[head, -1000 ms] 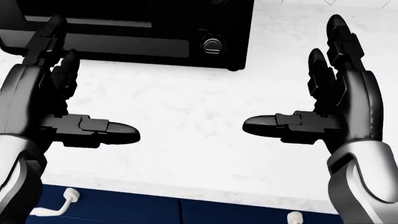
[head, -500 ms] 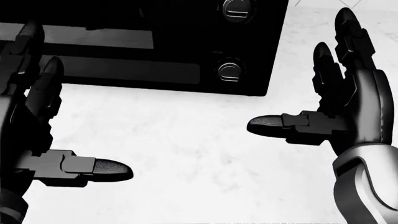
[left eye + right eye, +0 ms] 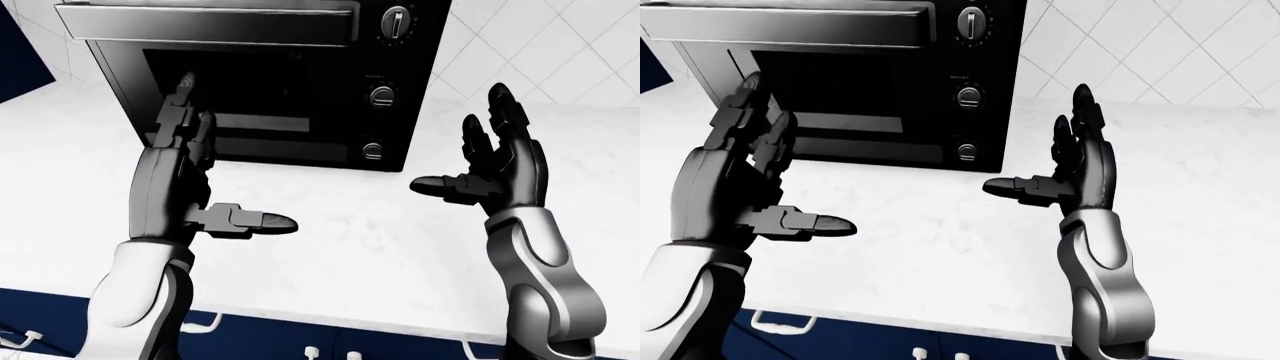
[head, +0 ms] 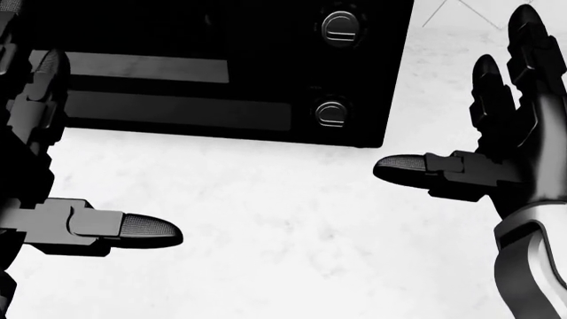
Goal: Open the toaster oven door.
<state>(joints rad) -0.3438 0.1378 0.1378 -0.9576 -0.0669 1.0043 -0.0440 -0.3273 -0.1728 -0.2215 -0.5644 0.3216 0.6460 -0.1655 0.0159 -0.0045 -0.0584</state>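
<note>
The black toaster oven (image 3: pixel 300 75) stands on the white counter at the top of the left-eye view. Its door has a dark glass pane (image 3: pixel 260 97) and a silver handle bar (image 3: pixel 210 22) along the top, and it looks shut. Three knobs (image 3: pixel 383 95) run down its right side. My left hand (image 3: pixel 235 150) is open, fingers upright in front of the lower left of the glass, thumb (image 4: pixel 146 230) pointing right. I cannot tell whether it touches the door. My right hand (image 3: pixel 458 136) is open and empty, to the right of the oven's lower corner.
The white marble counter (image 3: pixel 350 247) spreads below and to the right of the oven. A white tiled wall (image 3: pixel 540 52) stands behind at the right. Blue drawers with white handles (image 3: pixel 210 326) sit under the counter edge.
The whole head view has shifted: the oven now sits lower and larger, and the counter edge has left the picture. Both hands stay open; the left has slid toward the view's left and bottom.
</note>
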